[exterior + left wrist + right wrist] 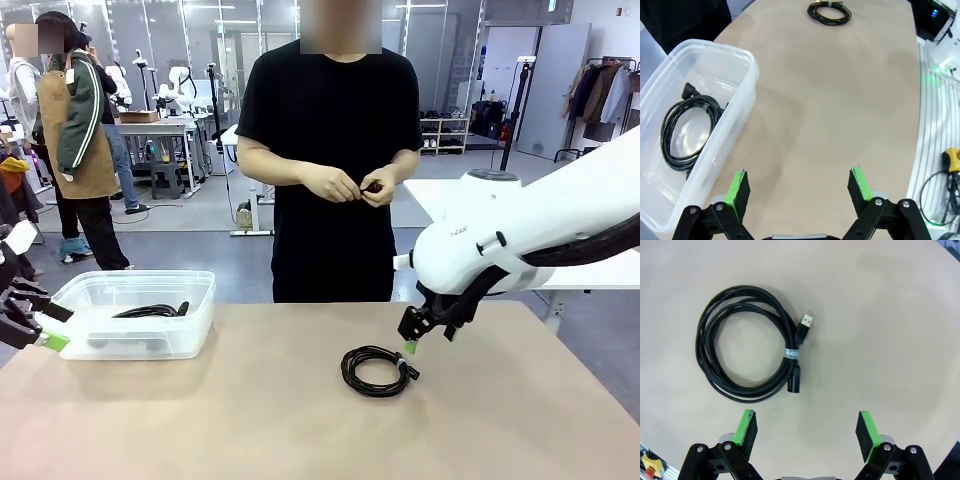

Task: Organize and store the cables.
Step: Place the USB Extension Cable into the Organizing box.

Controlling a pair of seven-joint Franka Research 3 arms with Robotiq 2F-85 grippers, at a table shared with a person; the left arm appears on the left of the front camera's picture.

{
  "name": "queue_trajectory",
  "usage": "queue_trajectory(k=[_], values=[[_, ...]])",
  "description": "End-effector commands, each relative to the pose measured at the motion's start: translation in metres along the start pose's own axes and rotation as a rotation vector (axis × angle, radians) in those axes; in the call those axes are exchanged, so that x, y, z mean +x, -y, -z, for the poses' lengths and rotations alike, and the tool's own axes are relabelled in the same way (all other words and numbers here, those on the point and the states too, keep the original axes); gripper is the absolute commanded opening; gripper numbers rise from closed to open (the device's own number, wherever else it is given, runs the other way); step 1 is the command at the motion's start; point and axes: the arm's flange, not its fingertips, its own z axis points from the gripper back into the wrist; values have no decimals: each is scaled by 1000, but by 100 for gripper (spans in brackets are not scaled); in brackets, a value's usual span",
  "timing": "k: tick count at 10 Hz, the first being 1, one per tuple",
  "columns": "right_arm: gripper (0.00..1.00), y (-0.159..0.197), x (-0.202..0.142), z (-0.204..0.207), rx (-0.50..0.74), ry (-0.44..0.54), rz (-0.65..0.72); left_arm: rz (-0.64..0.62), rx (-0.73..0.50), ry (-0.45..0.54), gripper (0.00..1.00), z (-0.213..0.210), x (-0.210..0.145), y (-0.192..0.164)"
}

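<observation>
A tie-bound, coiled black cable lies on the desk before the released right gripper; a second cable rests in the clear bin beside the released left gripper.

Cable in bin; 2nd cable R

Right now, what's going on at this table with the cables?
A two-arm robot is tidying cables with a person standing across the table. One coiled cable already lies in the clear plastic bin. A second coil lies loose on the table, and the right gripper hangs open just beside it, not touching. The left gripper is open too, near the bin. The person's hands are fiddling with something small and dark.
</observation>
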Motion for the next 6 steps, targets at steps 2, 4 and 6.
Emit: queue_trajectory(k=[2,4,6], values=[[100,-21,19,23,-14,-61,7,2,-7,-10,100,-3,1,0],[100,-28,27,41,-33,-66,24,2,-7,-10,100,-3,1,0],[100,-28,34,58,-37,-67,24,2,-7,-10,100,-3,1,0]])
